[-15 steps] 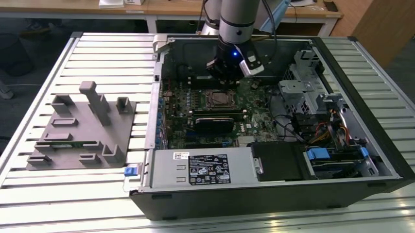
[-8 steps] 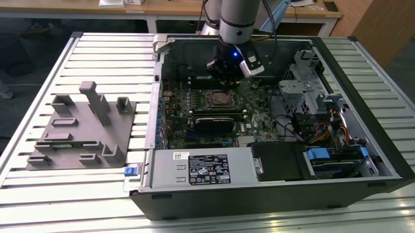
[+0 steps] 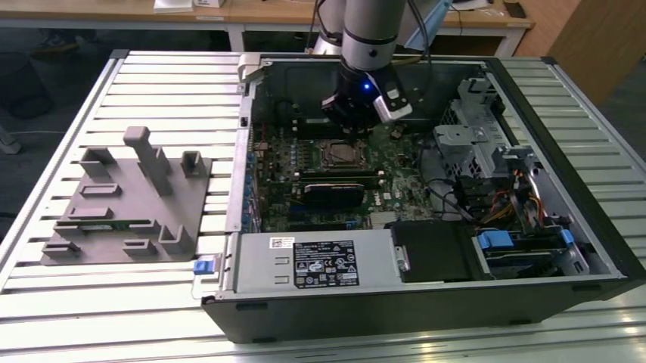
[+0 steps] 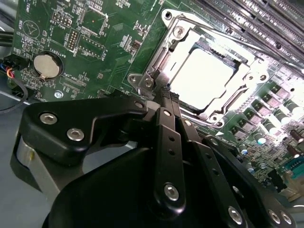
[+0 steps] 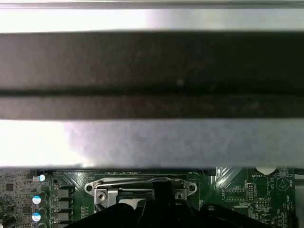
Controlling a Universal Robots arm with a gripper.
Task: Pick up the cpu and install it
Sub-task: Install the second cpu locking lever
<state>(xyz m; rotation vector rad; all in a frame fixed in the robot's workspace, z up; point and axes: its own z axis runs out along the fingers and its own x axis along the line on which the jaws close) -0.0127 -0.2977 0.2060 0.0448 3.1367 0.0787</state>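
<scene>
Already we find the cpu, a small flat square chip with a pale silvery metal top, lying flat inside the silver metal socket frame on the green motherboard, toward the far edge of the board inside the open black computer case in the exterior view. In the second wrist view it looks square to the frame, with no corner visibly raised, so we judge the chip seated.

To finish this step well, we would check that the chip sits level on all four sides and keep any motion straight up and down, so nothing drags across the socket.

The black two-finger gripper stands just beside the frame's far edge, its tips drawn together with nothing between them; it does not touch the chip. In the exterior view the gripper hangs over the far edge of the socket.

Outside the case, the grey plastic holder rests on the slatted metal table, well apart, at the exterior view's left.
</scene>
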